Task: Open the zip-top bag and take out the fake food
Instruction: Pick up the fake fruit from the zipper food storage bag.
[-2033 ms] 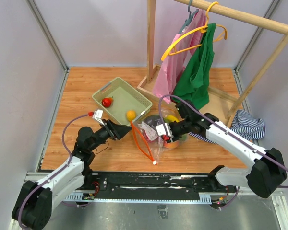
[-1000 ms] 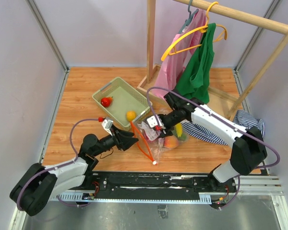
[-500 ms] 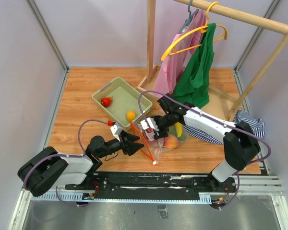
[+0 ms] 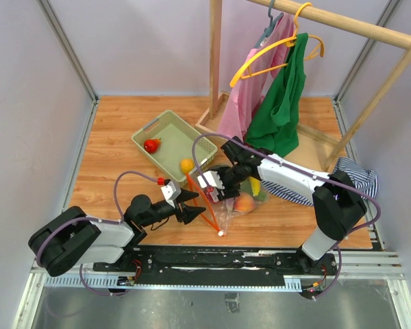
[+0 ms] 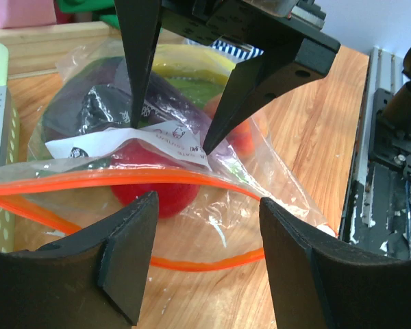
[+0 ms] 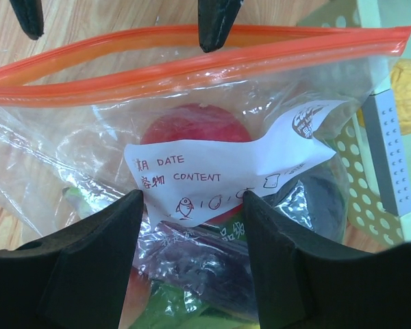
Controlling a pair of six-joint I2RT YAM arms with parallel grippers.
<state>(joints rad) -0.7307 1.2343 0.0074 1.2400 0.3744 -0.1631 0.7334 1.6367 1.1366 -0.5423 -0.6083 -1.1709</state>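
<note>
Zip-top bag [image 4: 225,207] lies at 5 o'clock of the green basket [image 4: 166,133], fake food [image 4: 244,203] inside. Left gripper [image 4: 194,208] released, at the bag's 9 o'clock edge. Right gripper [image 4: 216,186] spread, tips at the white label [image 6: 226,171], grasping nothing.

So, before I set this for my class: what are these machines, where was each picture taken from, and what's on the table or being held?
These are two robot arms bolted at the near edge of a wooden table, each ending in a two-finger gripper. The overhead picture looks down from above and behind them. The other two come from cameras on the wrists, so the dark prongs at the bottom are that arm's own fingers. The left gripper and right gripper face each other at a clear zip-top bag with an orange strip, holding fake food. Both stand open; nothing is gripped. Also on the table: a green basket with two fake fruits, and a clothes rack.
</note>
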